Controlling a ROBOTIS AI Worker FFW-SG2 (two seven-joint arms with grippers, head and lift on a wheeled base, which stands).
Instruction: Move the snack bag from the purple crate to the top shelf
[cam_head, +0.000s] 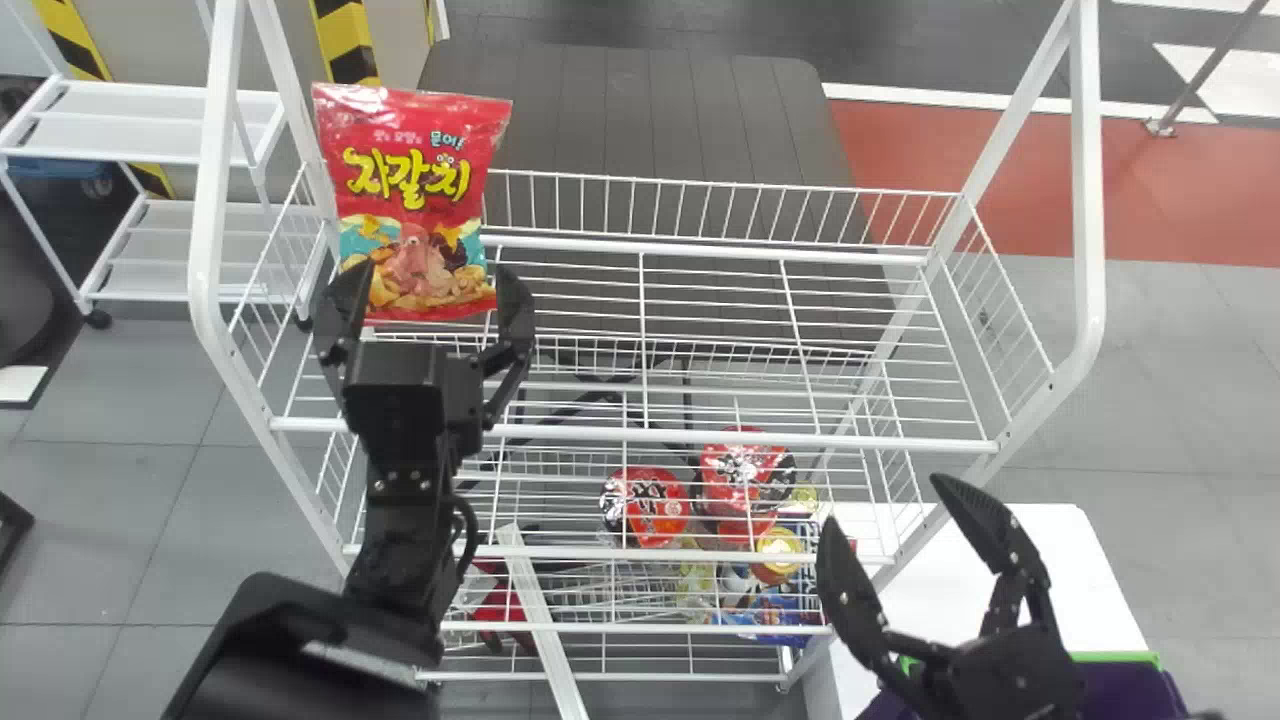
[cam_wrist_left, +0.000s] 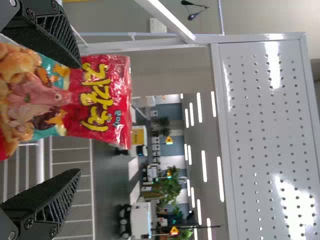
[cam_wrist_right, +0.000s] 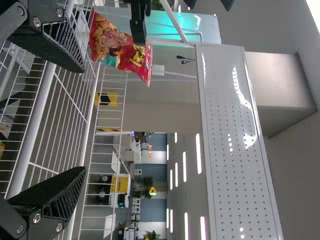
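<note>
My left hand (cam_head: 435, 268) gapes by the snack bag (cam_head: 412, 200), upright at the left end of the top shelf (cam_head: 720, 438); right hand (cam_head: 882, 499), wide.

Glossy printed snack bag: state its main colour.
The glossy bag is mainly red, seen best in the head view.

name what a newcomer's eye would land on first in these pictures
Probably the bright red plastic snack bag with yellow lettering, upright at the left end of the white wire rack's top shelf, between the spread black fingers of the left gripper. Next might come the open black right gripper at the head view's lower right, near the purple crate with its green edge.
</note>
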